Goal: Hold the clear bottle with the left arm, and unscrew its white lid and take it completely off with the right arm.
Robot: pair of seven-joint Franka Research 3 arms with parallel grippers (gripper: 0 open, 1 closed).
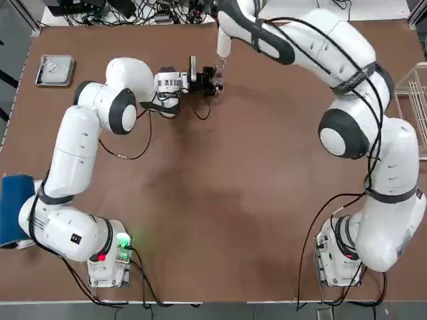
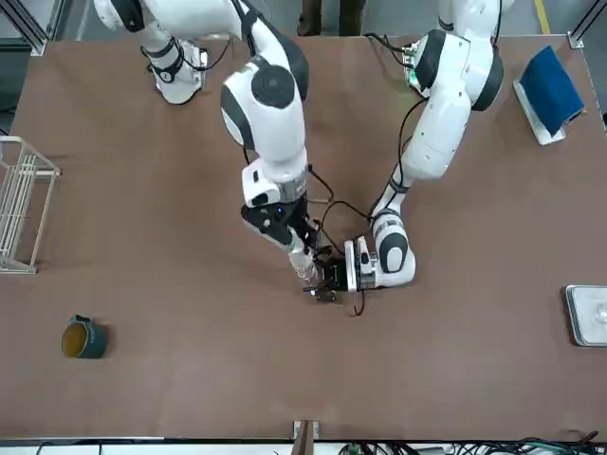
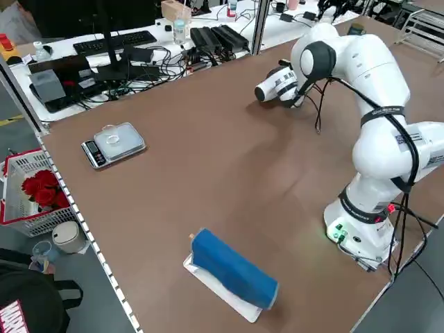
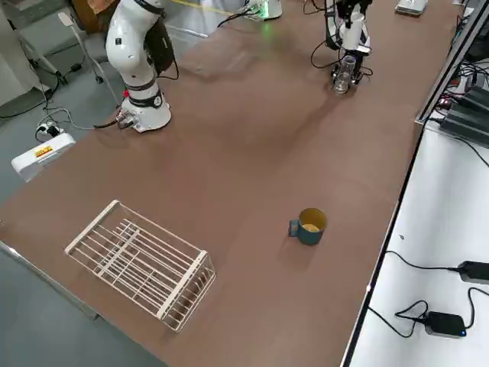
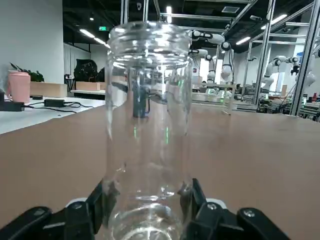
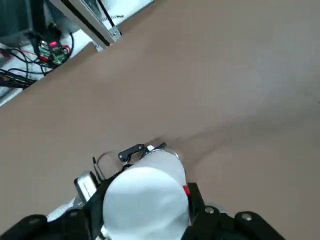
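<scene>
The left gripper (image 5: 146,207) is clamped on the clear bottle (image 5: 148,130), gripping it near its base over the far part of the table. The bottle is upright and see-through, with a cylindrical wall, a rounded shoulder and a bare, threaded neck. The right gripper (image 6: 145,212) is above it and clamped on the white lid (image 6: 146,202), a smooth, opaque cylinder whose flat, round end faces the wrist camera. The lid is off the bottle and apart from it, pointing down towards it. The right arm (image 1: 367,120) arches high over the table, a black cable strapped along its rounded white shells; the left arm (image 1: 83,143) reaches in low.

Around them spreads the brown, matt table (image 1: 220,227). On the robot's left, beyond the arm, is a flat silver scale (image 1: 55,70) with rounded corners; beside the left arm's base, a soft-looking blue roll (image 3: 232,267) lies on a white slab (image 3: 225,291). On the robot's right are a glossy teal mug (image 4: 309,227) with a yellowish inside and a white rack (image 4: 145,264) of thin parallel bars. Tangled black cables (image 3: 149,73) run over the white desk (image 4: 428,252) past the table's far edge.
</scene>
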